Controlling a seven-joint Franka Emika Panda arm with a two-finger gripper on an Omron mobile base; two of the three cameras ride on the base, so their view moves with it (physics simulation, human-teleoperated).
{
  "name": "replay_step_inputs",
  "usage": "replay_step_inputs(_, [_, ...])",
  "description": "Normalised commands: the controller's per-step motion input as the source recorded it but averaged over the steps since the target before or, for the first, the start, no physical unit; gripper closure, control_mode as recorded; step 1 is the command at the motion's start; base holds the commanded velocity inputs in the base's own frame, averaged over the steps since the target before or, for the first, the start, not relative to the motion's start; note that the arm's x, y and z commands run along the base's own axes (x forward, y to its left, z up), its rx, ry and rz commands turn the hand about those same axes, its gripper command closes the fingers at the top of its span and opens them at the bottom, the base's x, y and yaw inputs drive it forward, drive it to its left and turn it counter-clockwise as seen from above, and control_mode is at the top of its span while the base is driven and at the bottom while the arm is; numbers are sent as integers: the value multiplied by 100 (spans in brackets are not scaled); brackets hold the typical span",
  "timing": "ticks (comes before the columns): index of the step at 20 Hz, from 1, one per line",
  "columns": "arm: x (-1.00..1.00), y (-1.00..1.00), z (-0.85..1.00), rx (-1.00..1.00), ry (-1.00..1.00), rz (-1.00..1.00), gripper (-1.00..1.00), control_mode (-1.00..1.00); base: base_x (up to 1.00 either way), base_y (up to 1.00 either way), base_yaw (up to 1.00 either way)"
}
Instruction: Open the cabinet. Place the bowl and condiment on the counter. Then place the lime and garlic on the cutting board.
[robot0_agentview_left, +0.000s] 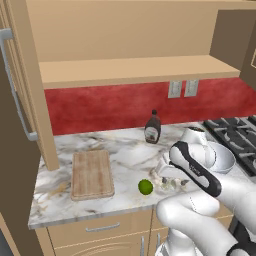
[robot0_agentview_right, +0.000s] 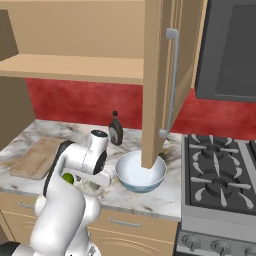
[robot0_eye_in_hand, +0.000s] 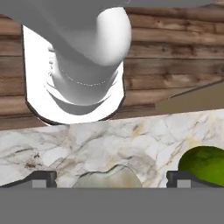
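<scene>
Marble counter carries everything. Nearest, the gripper points down with its jaws spread wide, the garlic lying between them and the lime just at its 9 o'clock. Wooden cutting board lies further toward 9. The bowl sits at 3 o'clock. Farthest, at 12, stands the condiment, its label unreadable. Above, the cabinet stands open.
</scene>
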Motion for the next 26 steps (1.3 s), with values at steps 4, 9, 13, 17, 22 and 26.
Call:
replay_step_inputs(4, [44, 0, -25, 0, -3, 8, -100, -100, 0, 0, 0])
replay_step_inputs(9, [31, 0, -27, 0, -2, 7, -100, -100, 0, 0, 0])
replay_step_inputs(13, [2, 2, -33, 0, -2, 8, -100, -100, 0, 0, 0])
replay_step_inputs(17, [-26, 1, -24, 0, -2, 8, -100, -100, 0, 0, 0])
replay_step_inputs(22, [-65, 0, -2, 0, -5, 3, -100, -100, 0, 0, 0])
replay_step_inputs(26, [-40, 0, -4, 0, -1, 1, -100, -100, 0, 0, 0])
